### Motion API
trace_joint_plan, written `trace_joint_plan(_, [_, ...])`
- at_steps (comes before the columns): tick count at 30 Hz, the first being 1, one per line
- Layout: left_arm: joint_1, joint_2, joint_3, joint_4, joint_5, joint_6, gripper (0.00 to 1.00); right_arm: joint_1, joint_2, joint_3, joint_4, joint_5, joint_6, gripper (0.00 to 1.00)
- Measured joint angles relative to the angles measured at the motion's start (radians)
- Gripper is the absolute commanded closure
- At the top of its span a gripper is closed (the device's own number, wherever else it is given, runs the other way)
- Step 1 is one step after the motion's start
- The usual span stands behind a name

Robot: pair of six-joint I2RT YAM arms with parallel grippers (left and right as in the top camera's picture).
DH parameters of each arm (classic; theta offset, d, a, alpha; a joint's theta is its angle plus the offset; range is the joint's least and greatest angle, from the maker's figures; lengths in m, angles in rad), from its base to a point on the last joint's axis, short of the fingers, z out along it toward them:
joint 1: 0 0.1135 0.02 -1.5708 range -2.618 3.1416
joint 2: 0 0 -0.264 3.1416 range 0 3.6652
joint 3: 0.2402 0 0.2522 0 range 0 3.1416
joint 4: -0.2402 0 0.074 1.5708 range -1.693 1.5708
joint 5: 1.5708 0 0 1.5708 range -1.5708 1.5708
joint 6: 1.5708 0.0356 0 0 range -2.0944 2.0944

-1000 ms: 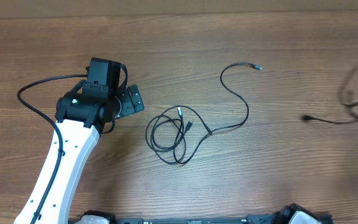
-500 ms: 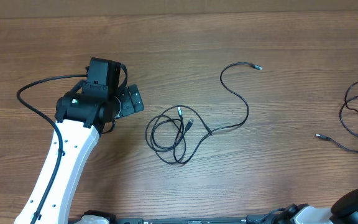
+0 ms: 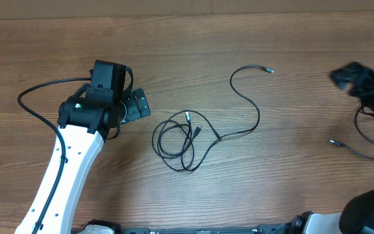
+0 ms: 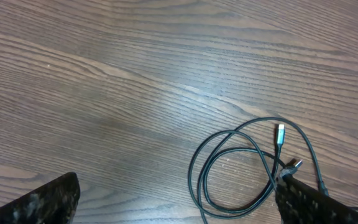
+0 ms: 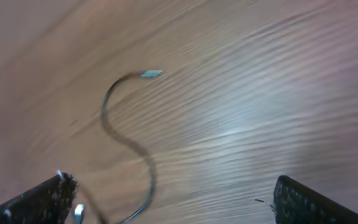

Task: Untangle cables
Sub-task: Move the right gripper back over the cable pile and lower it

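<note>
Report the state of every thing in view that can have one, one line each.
Thin black cable bundle in the middle: loosely coiled, loops overlapping, one tail stretched out toward the upper right; lying free.
Thin black cable at the right edge: loosely looped, apart from the bundle, not held.
Left gripper: fingers open, empty.
Right gripper: fingers open, empty; blurred in the overhead view.

The wooden bench point(image 3: 193, 39) carries a coiled cable point(image 3: 191, 142), thin and black, near its middle. From this coil one end runs to the upper right. A second cable point(image 3: 362, 155) lies well apart, right of the coil.
</note>
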Motion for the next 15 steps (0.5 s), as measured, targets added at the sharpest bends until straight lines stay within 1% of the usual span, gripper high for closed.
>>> trace_joint_plan(3, [0.000,0.000,0.000,0.000,0.000,0.000,0.00,0.145,0.000,0.000,-0.045,-0.002,-0.006,0.00])
trace_joint_plan(4, [0.000,0.000,0.000,0.000,0.000,0.000,0.00,0.216,0.000,0.000,-0.048,-0.002,-0.007,0.00])
trace_joint_plan(8, [0.000,0.000,0.000,0.000,0.000,0.000,0.00,0.372,-0.001,-0.058,-0.014,-0.007,0.027,0.00])
trace_joint_plan(15, [0.000,0.000,0.000,0.001,0.000,0.000,0.00,0.570,0.002,-0.340,0.162,-0.002,0.232,0.00])
